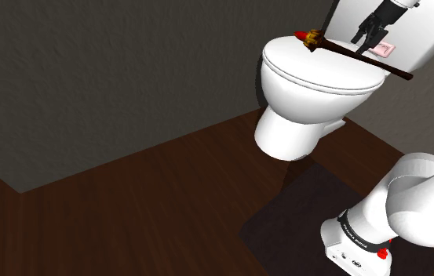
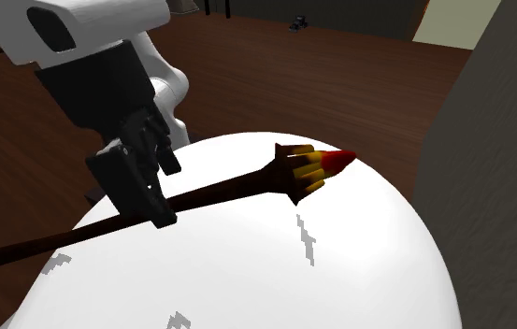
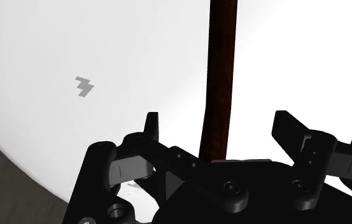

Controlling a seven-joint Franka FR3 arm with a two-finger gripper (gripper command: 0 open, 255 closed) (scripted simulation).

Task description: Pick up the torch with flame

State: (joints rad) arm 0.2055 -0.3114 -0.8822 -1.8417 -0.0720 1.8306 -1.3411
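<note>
Straddling the torch (image 3: pixel 222 63), the gripper (image 3: pixel 217 124) hangs with its fingers (image 3: pixel 151 124) spread wide, one on each side of the dark shaft and neither touching it. The torch lies flat across the white toilet lid (image 1: pixel 317 70), with its red-and-yellow flame (image 2: pixel 326 164) pointing toward the shoulder view's left.

It looks like a slim, stiff rod, probably light. Being round, it may roll on the domed lid. The bare shaft between the fingers seems the best hold, clear of the knobbly flame end.

The shaft's butt runs off the second exterior view's left edge. Part of the shaft passes under the palm. Whether the fingertips reach the lid is hard to tell.
</note>
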